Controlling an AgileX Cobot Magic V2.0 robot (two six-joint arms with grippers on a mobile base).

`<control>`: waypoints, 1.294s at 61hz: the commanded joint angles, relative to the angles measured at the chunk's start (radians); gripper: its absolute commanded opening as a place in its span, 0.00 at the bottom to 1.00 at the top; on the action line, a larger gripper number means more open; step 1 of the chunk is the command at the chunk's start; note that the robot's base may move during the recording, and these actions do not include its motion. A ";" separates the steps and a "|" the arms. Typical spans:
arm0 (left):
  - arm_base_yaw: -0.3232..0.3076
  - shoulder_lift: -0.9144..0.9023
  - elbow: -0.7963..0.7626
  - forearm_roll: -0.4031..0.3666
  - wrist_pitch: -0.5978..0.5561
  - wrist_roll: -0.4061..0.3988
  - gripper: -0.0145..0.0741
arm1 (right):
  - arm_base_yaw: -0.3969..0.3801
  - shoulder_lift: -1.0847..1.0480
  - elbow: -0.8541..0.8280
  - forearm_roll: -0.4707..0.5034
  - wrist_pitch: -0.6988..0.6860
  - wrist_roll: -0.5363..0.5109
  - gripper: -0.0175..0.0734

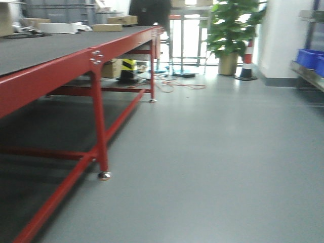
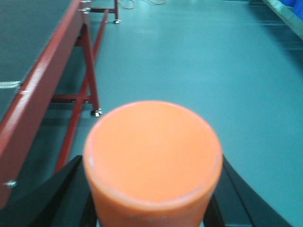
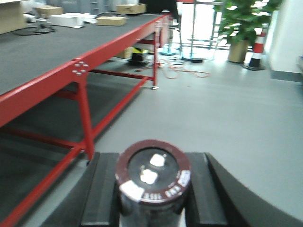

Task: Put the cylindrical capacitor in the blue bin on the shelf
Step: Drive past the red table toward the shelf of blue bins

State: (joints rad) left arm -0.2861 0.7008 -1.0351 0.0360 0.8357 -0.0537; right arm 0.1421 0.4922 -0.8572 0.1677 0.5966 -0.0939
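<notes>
Stretching across the front view is grey floor point(image 1: 228, 162), the whole picture a touch blurred. Along the left runs the long red-framed table point(image 1: 50, 50) with its dark top, cardboard boxes point(image 1: 121, 20) down at its far end. Over at the right edge, there's the shelf point(image 1: 309, 76), only a corner of it showing, with a blue bin point(image 1: 309, 56) sitting on it. Between table and shelf, at the back, a leafy plant point(image 1: 230, 25) in a pot, and a striped cone point(image 1: 247, 63) just beside it.

Now the wrists! The left claw point(image 2: 151, 194) is clamped on an orange cylinder point(image 2: 152, 151), dark fingers point(image 2: 57, 194) hugging both sides. The right claw point(image 3: 151, 198) grips the capacitor point(image 3: 152, 175), upright between black pads point(image 3: 102, 189), dark red rim and two white terminals facing up. It's held over the floor, well apart from the bin.
</notes>
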 commanded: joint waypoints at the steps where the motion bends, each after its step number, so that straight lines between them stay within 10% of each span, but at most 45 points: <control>1: -0.005 -0.005 -0.009 -0.004 -0.016 0.000 0.04 | 0.001 -0.007 -0.010 -0.001 -0.028 -0.004 0.01; 79: -0.005 -0.005 -0.009 -0.004 -0.016 0.000 0.04 | 0.001 -0.007 -0.010 -0.001 -0.028 -0.004 0.01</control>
State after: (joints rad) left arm -0.2861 0.6988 -1.0351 0.0360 0.8357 -0.0537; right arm 0.1421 0.4883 -0.8595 0.1677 0.5966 -0.0939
